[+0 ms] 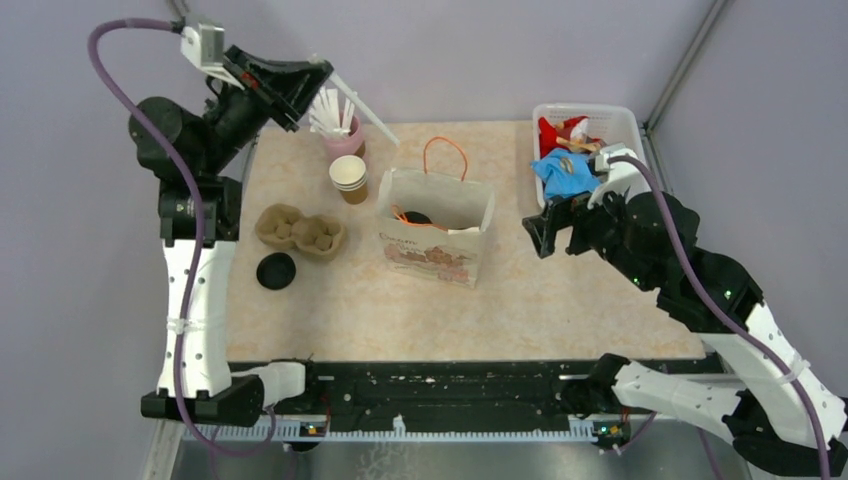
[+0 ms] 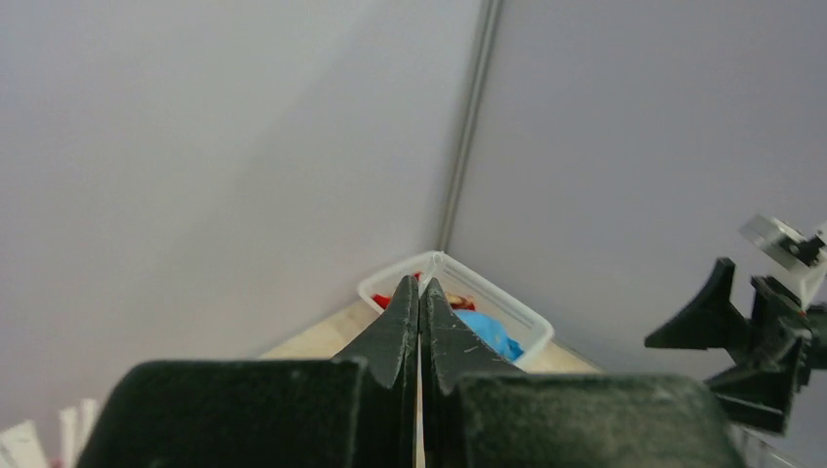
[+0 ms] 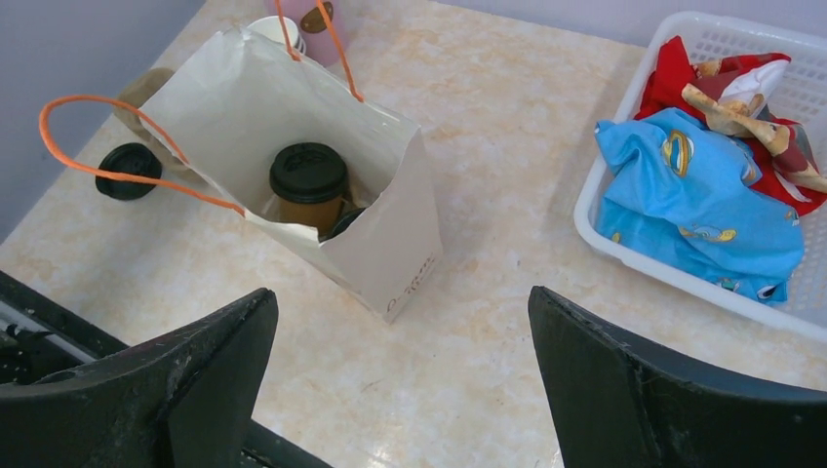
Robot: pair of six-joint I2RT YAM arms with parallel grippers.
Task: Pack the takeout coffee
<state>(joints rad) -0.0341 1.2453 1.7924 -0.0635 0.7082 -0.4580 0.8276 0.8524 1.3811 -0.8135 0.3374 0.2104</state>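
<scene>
Left fingers [image 2: 395, 336] pressed together, raised high — right fingers [image 3: 185, 390] spread wide.

You've got 1 paper bag [image 1: 430, 255] w/ 2 orange handles [image 1: 445, 150]. Inside: 1 lidded coffee cup [image 3: 308, 185] for sure, plus a 2nd black lid [image 3: 344, 223] beside it, cup hidden. On the table [image 1: 560, 300]: 1 loose black lid [image 1: 276, 271], 1 cardboard carrier [image 1: 300, 230], 1 stack of lidless cups [image 1: 348, 178] (no. unclear), 1 pink cup [image 1: 345, 143] w/ several straws [image 1: 330, 108], 1 white basket [image 1: 585, 108] w/ 1 blue cloth [image 1: 565, 172].
</scene>
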